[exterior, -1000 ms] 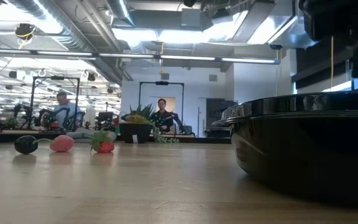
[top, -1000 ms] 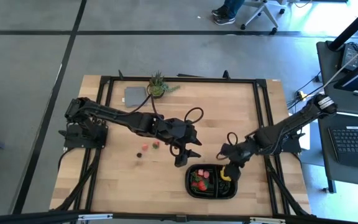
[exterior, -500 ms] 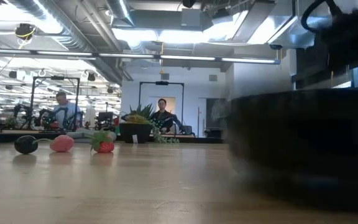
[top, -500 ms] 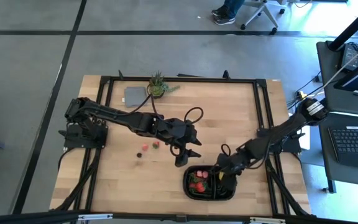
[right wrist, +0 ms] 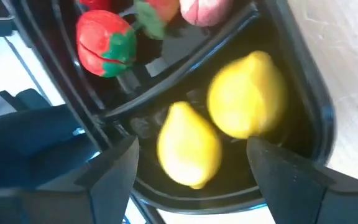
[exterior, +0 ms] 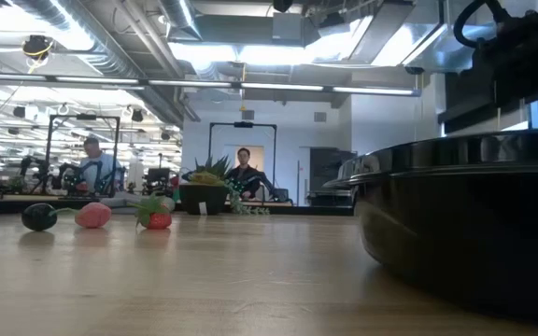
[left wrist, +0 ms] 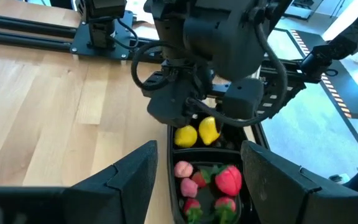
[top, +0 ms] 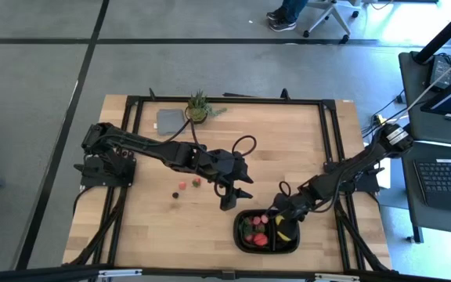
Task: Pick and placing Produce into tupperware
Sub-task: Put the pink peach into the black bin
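The right tool [top: 282, 216] hangs over the black tray [top: 243, 242], fingers spread wide and holding nothing, above two lemons [right wrist: 219, 127] in one compartment. Strawberries [left wrist: 227, 180] fill the neighbouring one. The left tool [top: 227, 205], held high above the bench, looks open. Three pieces [exterior: 92, 216] lie on the bench [top: 147, 227], well apart from the tray.

Table [top: 288, 149]: pale, matt wood planks with visible grain. Tray [right wrist: 319, 109]: glossy black plastic. Lemons [right wrist: 247, 102]: smooth, slightly shiny yellow skins. Strawberry [right wrist: 104, 42]: satin red, seamed surface. Arm housings [left wrist: 222, 43]: dark matt plastic.
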You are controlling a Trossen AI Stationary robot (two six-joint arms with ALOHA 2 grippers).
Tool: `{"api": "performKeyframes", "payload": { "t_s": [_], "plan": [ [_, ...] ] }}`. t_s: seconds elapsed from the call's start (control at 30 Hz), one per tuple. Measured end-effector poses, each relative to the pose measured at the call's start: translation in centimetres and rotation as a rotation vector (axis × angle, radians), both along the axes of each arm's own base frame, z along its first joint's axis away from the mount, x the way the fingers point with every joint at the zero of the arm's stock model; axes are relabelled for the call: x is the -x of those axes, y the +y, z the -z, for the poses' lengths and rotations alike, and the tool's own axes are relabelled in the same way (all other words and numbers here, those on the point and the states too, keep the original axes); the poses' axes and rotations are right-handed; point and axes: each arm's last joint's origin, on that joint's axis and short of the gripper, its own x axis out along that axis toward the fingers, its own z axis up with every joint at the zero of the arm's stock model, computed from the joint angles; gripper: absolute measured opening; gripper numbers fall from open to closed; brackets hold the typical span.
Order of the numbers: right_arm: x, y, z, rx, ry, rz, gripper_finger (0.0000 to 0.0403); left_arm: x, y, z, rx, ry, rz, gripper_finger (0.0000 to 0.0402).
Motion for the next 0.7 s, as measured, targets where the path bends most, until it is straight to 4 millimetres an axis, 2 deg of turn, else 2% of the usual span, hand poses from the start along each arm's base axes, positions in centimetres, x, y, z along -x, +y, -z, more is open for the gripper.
{"api": "performKeyframes", "payload": {
  "t_s": [0.17, 0.3, 0.47, 0.6, 0.7],
  "plan": [
    [-0.4, 0.1, -1.6, -0.039, -0.050, 0.009, 0.0302, 1.1, 0.2, -0.2, -0.009, 0.075, -0.003, 0.0224],
    [-1.3, -0.1, -4.8, -0.055, -0.157, 0.002, 0.0302, 3.8, 1.0, -1.4, -0.049, 0.172, -0.113, 0.0224],
    [-2.2, -1.2, -9.3, 0.019, -0.330, -0.003, 0.0303, 7.3, 2.1, -2.0, -0.082, 0.345, -0.293, 0.0224],
    [-2.6, -2.9, -12.0, 0.103, -0.375, -0.005, 0.0303, 9.9, 3.0, -0.9, -0.132, 0.585, -0.477, 0.0224],
    [-2.8, -4.3, -13.2, 0.166, -0.368, -0.008, 0.0303, 10.8, 3.8, 0.5, -0.155, 0.729, -0.555, 0.0224]
  ]
}}
